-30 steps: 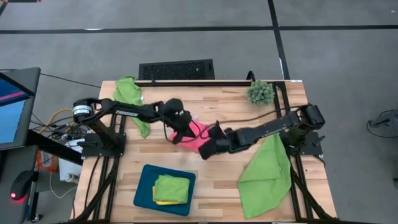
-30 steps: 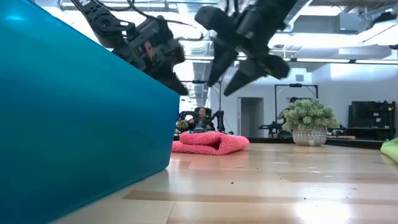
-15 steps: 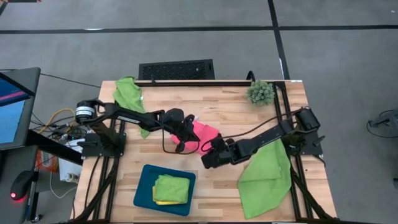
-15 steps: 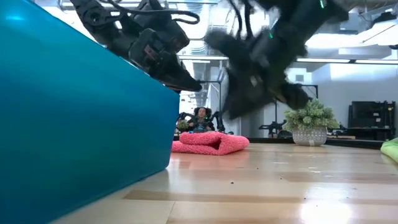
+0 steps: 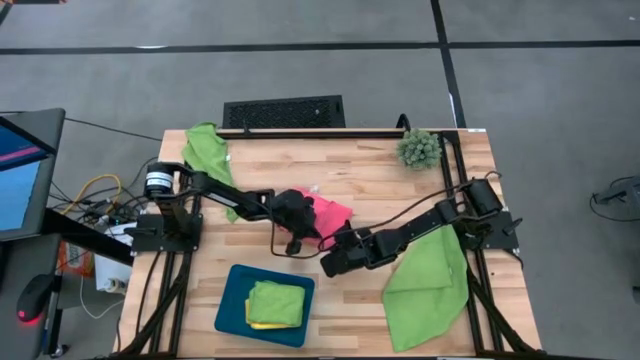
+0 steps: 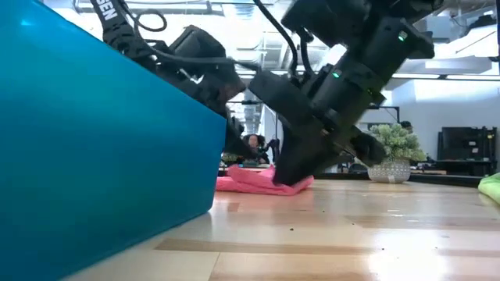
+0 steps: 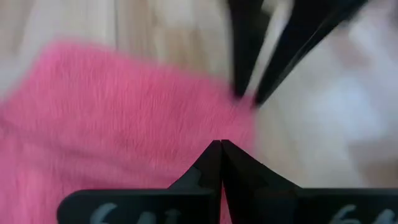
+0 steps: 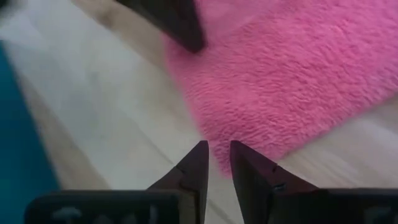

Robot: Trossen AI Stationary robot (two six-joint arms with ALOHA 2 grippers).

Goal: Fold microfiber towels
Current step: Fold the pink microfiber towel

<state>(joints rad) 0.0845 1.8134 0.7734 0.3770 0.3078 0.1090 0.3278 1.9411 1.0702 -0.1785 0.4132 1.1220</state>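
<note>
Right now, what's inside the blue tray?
In the blue tray lies a folded green towel on top of a yellow towel, of which only an edge shows. Anything beneath them is covered.

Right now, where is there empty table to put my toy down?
Bare wood lies along the far edge, between the green towel at the left corner and the little plant. Another bare patch lies between the tray and the big green towel. The middle is crowded: the left gripper and right gripper meet at the pink towel.
</note>
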